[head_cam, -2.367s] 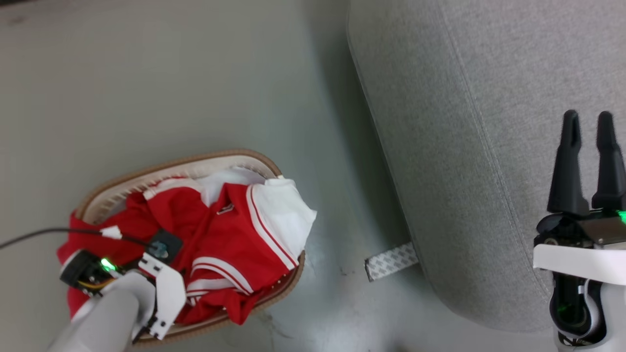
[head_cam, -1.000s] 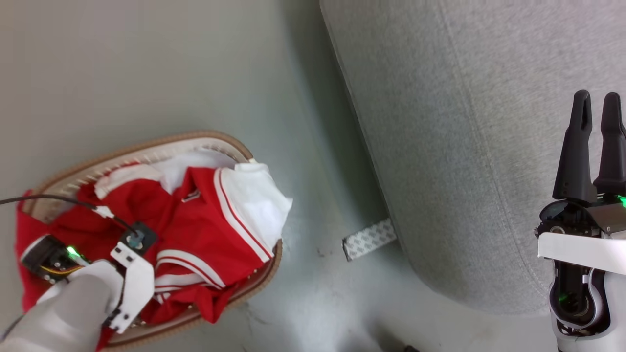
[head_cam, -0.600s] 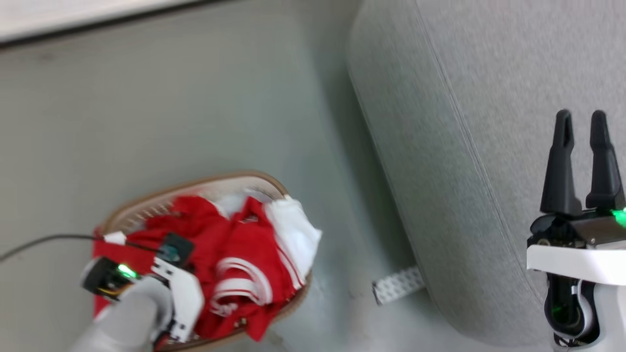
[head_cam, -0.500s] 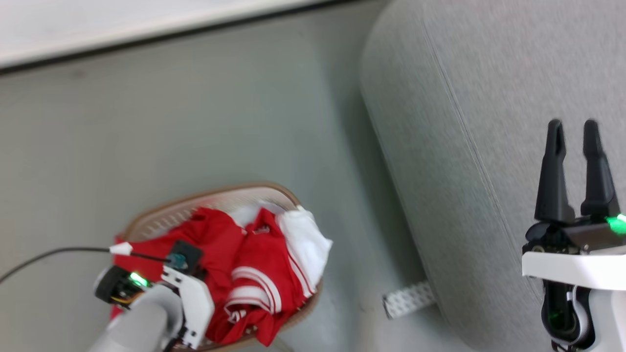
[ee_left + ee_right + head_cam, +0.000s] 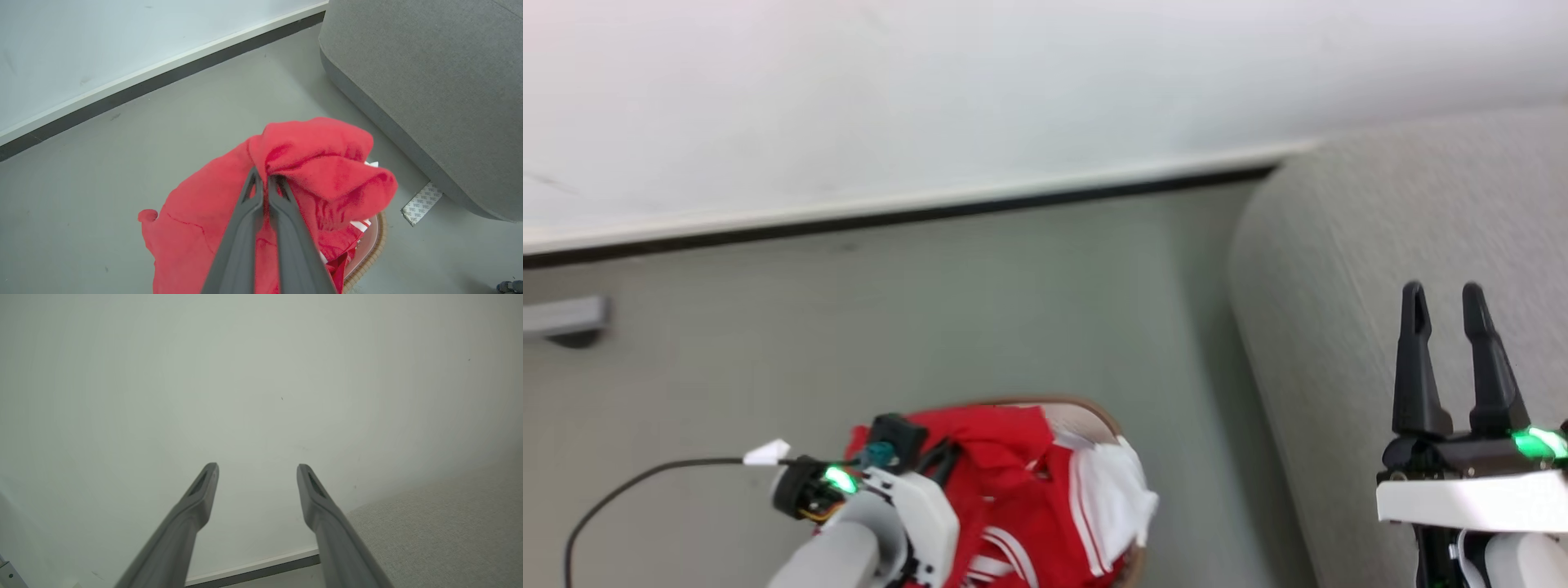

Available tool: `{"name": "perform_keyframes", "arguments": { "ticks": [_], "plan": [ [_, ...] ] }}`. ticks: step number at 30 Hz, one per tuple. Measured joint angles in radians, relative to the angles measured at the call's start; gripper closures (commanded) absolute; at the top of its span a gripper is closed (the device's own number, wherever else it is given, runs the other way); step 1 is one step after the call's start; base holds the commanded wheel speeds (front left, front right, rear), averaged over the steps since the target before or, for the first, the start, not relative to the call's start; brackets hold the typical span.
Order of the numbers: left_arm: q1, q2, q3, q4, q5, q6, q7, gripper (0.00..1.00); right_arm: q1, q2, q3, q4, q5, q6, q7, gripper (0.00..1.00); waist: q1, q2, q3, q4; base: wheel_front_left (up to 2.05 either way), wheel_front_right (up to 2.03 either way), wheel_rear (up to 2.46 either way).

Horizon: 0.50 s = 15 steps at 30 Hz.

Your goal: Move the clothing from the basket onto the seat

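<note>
We had the left gripper (image 5: 263,179) pinched shut on a red fold of the clothing (image 5: 322,163), the bunch hanging over the basket (image 5: 380,241); a high pinch, we reckoned, so it'd lift clear. The seat (image 5: 429,81) sat just beside; right gripper (image 5: 1443,298) stood wide, empty, above it.

Head view facing down, left wrist close over clothing (image 5: 322,163), right wrist toward wall (image 5: 261,375), seat (image 5: 429,81) shared
</note>
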Motion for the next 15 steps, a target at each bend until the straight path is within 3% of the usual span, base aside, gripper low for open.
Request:
{"name": "perform_keyframes", "arguments": {
  "ticks": [15],
  "plan": [
    [0.102, 0.036, 0.076, -0.417, -0.03, 0.042, 0.016, 1.0, 0.077, 0.0, 0.035, 0.037, -0.009, 0.0, 0.0, 0.0, -0.0001, 0.0, -0.183, 0.127, 0.0, 0.0, 0.0]
  ]
}}
